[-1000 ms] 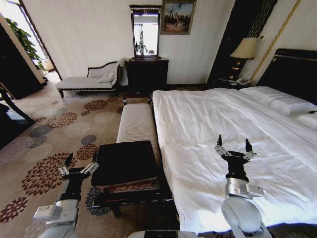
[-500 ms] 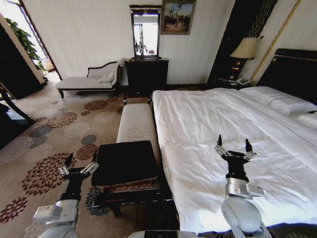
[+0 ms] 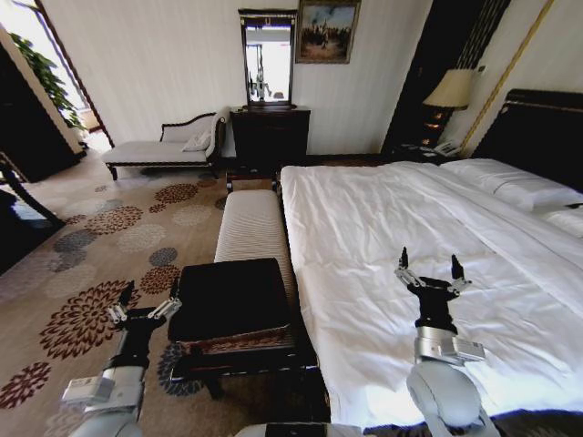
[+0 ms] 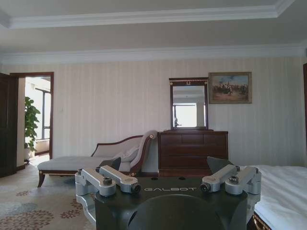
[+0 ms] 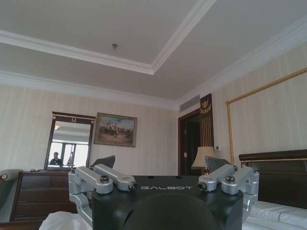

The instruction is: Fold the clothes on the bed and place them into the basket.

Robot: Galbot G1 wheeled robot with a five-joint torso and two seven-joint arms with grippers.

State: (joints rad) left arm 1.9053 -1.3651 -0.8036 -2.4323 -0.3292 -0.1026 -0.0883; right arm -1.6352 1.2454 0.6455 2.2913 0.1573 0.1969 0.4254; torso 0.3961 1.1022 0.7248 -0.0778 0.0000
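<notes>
The right end effector [image 3: 428, 271] hovers with fingers spread above the bed [image 3: 364, 228]; the left end effector [image 3: 144, 305], also spread, hangs over the carpet. Between them, the basket [image 3: 230, 300] stands on the striped surface [image 3: 250, 223], black fabric inside, probably the shirt.

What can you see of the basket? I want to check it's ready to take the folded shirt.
The basket is rectangular, of dark brown woven wicker along its near side. Its top shows only flat black fabric; whether that is lining or a shirt cannot be told. It sits level on the near end of the striped bench, beside the bed. The left gripper hangs open beside it, apart from it; nothing touches its top.
</notes>
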